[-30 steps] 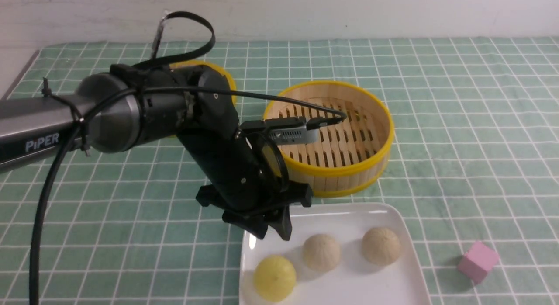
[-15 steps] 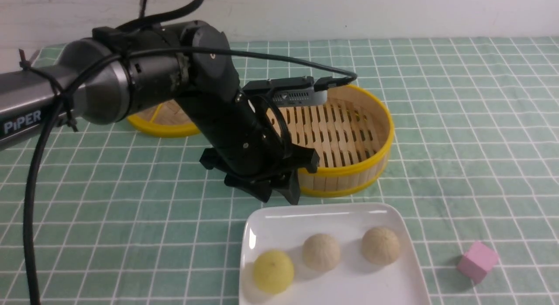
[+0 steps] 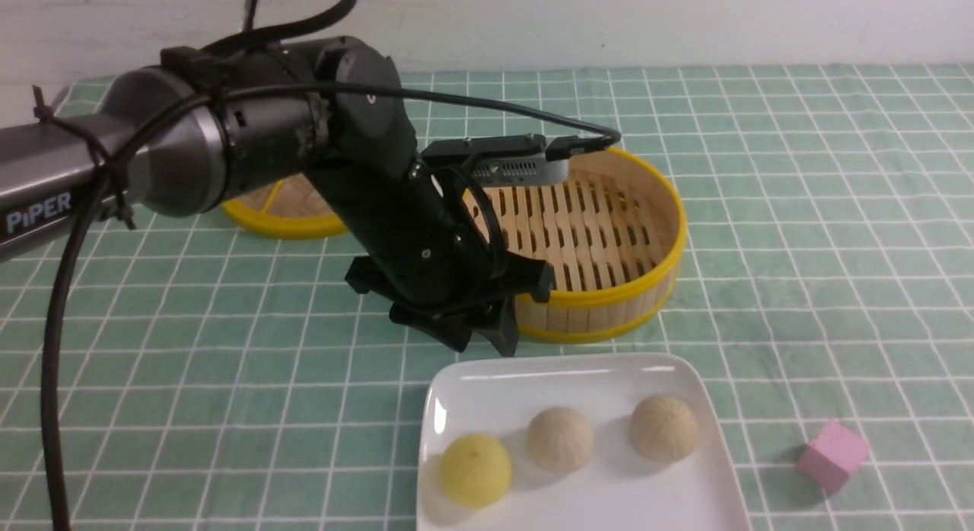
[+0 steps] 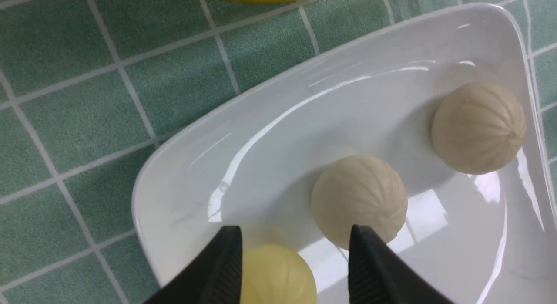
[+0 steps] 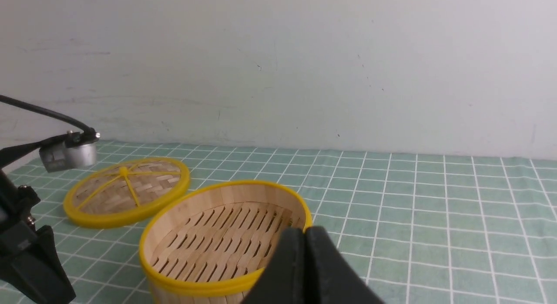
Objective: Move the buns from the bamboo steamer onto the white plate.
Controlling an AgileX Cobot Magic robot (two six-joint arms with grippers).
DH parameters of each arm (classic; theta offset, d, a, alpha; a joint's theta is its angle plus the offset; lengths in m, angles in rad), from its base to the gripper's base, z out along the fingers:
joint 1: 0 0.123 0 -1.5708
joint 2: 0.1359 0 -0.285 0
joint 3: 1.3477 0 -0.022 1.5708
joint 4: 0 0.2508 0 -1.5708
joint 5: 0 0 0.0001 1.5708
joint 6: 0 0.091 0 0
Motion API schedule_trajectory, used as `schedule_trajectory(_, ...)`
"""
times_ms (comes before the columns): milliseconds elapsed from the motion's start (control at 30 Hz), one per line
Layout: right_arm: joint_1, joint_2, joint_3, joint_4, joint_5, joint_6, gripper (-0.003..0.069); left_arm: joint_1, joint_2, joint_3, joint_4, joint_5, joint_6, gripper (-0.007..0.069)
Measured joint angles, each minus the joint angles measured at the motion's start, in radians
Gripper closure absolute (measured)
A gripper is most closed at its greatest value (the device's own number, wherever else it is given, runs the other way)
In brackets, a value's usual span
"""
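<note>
The left hand [image 3: 483,341] gapes wide, holding nothing, above the table's [image 3: 799,287] near half. The right hand [image 5: 308,232] is closed, empty.

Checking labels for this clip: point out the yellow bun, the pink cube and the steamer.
yellow bun [image 3: 475,471], front view, domed top
pink cube [image 3: 833,456], front view, middle
steamer [image 5: 226,241], right wrist view, slatted floor
</note>
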Motion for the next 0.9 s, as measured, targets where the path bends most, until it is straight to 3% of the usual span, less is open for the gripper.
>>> schedule_trajectory(500, 0.000, 0.000, 0.007, 0.000, 0.000, -0.001, 0.0664, 0.000, 0.000, 0.000, 0.006, -0.006, 0.001, 0.0360)
schedule_trajectory(800, -0.005, -0.047, 0.149, -0.160, -0.005, -0.001, 0.0658, 0.000, 0.000, 0.000, 0.023, -0.108, 0.008, 0.0489)
schedule_trajectory(900, -0.063, -0.140, 0.243, -0.202, -0.005, -0.001, 0.0657, 0.000, 0.000, 0.000, 0.023, -0.102, 0.024, 0.0566)
